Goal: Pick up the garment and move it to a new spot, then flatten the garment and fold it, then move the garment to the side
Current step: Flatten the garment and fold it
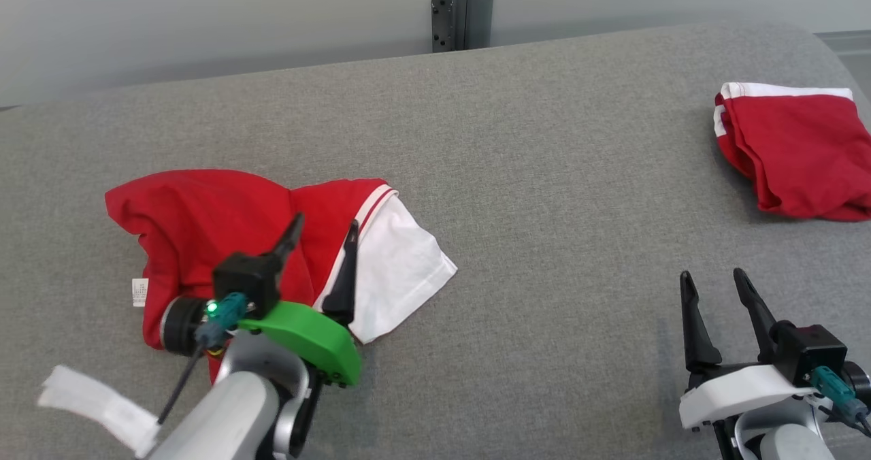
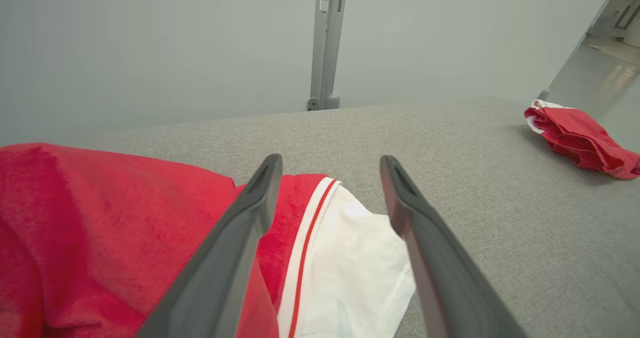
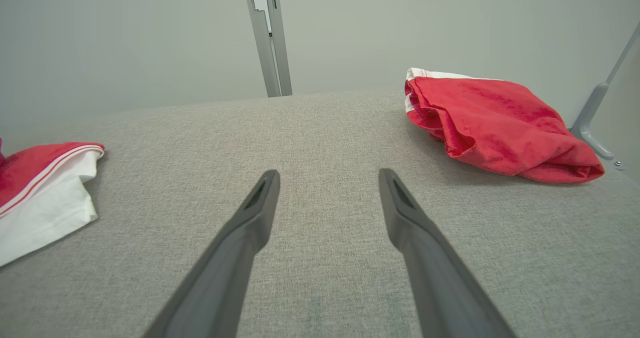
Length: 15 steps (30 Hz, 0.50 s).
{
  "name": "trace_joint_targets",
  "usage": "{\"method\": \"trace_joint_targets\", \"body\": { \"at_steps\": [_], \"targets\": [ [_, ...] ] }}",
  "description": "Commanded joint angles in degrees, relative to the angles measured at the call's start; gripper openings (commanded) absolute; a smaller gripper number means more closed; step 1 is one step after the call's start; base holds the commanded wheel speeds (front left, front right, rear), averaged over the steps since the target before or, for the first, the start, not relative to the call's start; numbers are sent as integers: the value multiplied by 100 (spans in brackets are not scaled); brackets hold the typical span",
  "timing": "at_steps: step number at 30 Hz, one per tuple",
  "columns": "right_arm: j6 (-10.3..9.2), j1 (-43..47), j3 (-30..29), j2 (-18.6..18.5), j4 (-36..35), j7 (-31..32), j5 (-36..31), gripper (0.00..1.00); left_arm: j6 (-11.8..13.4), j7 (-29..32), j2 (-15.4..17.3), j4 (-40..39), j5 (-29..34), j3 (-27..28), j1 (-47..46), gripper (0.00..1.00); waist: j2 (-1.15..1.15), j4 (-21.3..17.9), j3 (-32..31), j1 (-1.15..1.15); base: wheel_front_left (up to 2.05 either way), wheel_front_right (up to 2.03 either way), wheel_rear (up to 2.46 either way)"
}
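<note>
The garment (image 1: 204, 222) is a red shirt with a white sleeve (image 1: 401, 269), lying crumpled on the grey padded table (image 1: 544, 194) at the left. My left gripper (image 1: 325, 223) hangs open just above it, with one finger over the red cloth and the other over the sleeve's striped seam. In the left wrist view the garment (image 2: 100, 208) spreads under the left gripper (image 2: 330, 162), nothing pinched between the fingers. My right gripper (image 1: 712, 275) stands open over bare table at the lower right, seen also as the right gripper (image 3: 329, 174), with the garment's sleeve (image 3: 45, 213) far to its left.
A second red and white garment (image 1: 803, 154) lies folded at the table's far right edge, also seen as a red bundle (image 3: 495, 128) and a small bundle (image 2: 580, 138). A grey metal post (image 1: 463, 7) rises behind the table's back edge. Bare grey surface lies between the two garments.
</note>
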Motion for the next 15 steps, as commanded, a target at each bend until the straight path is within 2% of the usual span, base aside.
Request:
{"method": "trace_joint_targets", "body": {
  "at_steps": [1,3,9,15],
  "targets": [
    [-6,-111,1,-14,-26,-14,14,100,-76,156,-83,86,40,-160,-133,100,0,-128,135,0,0,0,0],
    [-6,-154,-22,-14,-30,-14,43,100,-172,362,-296,269,9,-376,-262,100,0,-204,220,0,0,0,0],
    [-6,-276,34,-10,14,-14,173,100,-401,905,-637,1414,52,-860,-553,100,0,-534,457,0,0,0,0],
    [-6,-298,-2,-9,44,-14,300,100,-287,1048,-629,2516,303,-1055,-786,100,0,-827,566,0,0,0,0]
  ]
}}
